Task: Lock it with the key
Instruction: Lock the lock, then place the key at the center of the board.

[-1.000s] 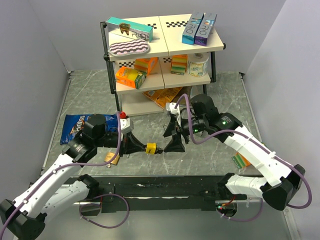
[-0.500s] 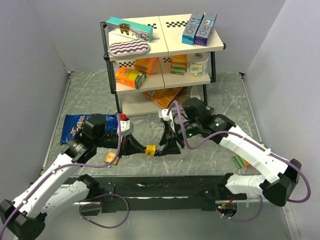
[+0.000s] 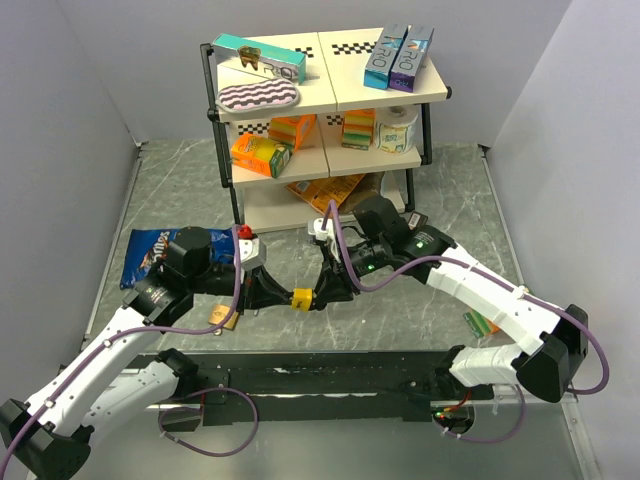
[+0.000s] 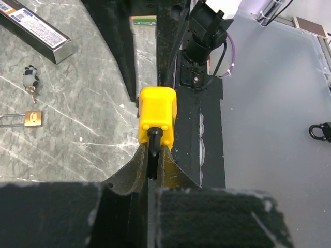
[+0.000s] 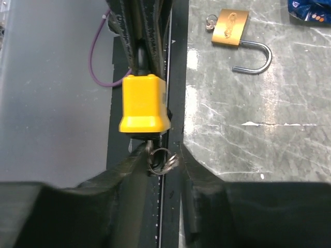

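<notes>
At 9 o'clock a blue snack bag (image 3: 150, 252) lay flat, with an open brass padlock (image 3: 224, 316) near it toward 7 o'clock; neither had moved over the last 1 second. The left gripper (image 3: 270, 292) had not moved either. It was clamped on the black shackle of the yellow padlock (image 3: 300, 298) and held it in the air above the table's near middle, at about 6 o'clock. The change was on the right. The right gripper (image 3: 325, 290) had come in from 3 o'clock, from short of the lock 1 second earlier to right at its keyway end. In its wrist view its fingers (image 5: 129, 170) stood apart on either side of the key ring (image 5: 161, 160), not closed on it. I judged the reach done, with the pinch and turn still to come. The tabletop (image 3: 440, 200) was grey, marbled and scratched. A 3-tier shelf rack (image 3: 330, 95) of boxes stood at 12 o'clock, with pale walls (image 3: 70, 110) around.
</notes>
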Motion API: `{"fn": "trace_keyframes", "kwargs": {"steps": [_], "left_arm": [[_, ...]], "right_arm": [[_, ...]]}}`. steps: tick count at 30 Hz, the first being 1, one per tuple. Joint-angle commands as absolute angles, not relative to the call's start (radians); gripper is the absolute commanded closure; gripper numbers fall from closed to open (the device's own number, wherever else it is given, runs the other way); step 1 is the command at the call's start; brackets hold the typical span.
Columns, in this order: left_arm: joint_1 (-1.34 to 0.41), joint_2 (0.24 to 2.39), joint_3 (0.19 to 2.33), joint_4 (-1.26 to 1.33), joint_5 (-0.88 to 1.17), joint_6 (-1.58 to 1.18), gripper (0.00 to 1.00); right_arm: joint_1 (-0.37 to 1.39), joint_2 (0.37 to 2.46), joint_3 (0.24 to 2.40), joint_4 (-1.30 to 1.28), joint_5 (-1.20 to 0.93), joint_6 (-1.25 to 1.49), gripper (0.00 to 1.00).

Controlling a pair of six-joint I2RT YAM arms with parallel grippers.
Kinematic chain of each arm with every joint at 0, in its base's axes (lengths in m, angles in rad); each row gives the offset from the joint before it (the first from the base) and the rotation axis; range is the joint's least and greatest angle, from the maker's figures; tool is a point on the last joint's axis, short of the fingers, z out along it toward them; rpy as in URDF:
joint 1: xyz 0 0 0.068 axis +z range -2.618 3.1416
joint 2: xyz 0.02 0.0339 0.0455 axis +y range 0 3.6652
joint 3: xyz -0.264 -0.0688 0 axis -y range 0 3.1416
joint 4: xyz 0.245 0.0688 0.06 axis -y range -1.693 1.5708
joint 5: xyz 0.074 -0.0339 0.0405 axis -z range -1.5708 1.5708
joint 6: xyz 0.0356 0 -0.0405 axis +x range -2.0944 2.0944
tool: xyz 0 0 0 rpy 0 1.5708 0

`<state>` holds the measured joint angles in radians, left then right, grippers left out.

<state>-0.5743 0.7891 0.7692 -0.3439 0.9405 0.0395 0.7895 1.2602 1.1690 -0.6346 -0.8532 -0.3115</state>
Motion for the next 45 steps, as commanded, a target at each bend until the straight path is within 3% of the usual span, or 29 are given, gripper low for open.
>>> {"fn": "trace_keyframes", "kwargs": {"steps": [1,3,6,22,27,32,45], "left_arm": [[-0.572,0.77,0.804,-0.25,0.963,0.012,0.99],[-0.571,0.769,0.798,-0.249,0.953,0.008,0.99],[-0.571,0.765,0.79,-0.268,0.933,0.026,0.99],[-0.499,0.753,0.828,-0.354,0.962,0.104,0.99],[-0.479,0.753,0.813,-0.313,0.919,0.049,0.99],[-0.433,0.798,0.801,-0.233,0.891,-0.147,0.99],[-0.183,0.75,0.676,-0.152,0.801,-0.477,0.99]], "right_arm": [[0.799,1.25,1.172,-0.604,-0.861,-0.333,0.71],[0.798,1.236,1.158,-0.606,-0.861,-0.336,0.86],[0.799,1.21,1.141,-0.609,-0.864,-0.345,1.0],[0.655,1.086,1.032,-0.729,-0.824,-0.462,1.0],[0.632,1.104,0.997,-0.651,-0.792,-0.382,1.0],[0.64,1.205,0.989,-0.459,-0.643,-0.233,1.0],[0.686,1.661,1.149,-0.287,-0.505,-0.032,1.0]]}}
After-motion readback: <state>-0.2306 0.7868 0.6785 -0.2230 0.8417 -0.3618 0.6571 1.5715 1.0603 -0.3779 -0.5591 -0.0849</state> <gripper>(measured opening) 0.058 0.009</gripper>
